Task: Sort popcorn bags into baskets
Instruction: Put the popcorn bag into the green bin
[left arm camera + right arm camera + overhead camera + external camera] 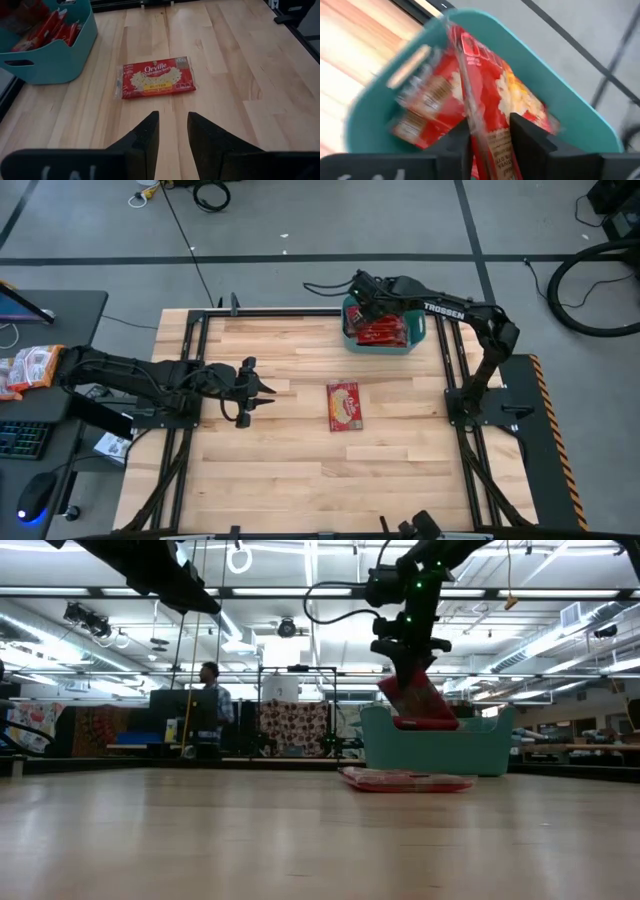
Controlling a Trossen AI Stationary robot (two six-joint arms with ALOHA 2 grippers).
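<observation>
Drop-off step: right gripper (490, 131) over the teal basket (415, 340) has a popcorn bag (492, 95) edge-on between its fingers, grip or release unclear, while left gripper (172, 131), partly open and empty, faces the last bag (344, 406) lying mid-counter, likely next pick.

Light wooden plank table (300, 470) in a black frame.
On it lie one flat red foil popcorn packet (345, 406) near the middle and a teal plastic tub (414, 341) at the far edge.
</observation>
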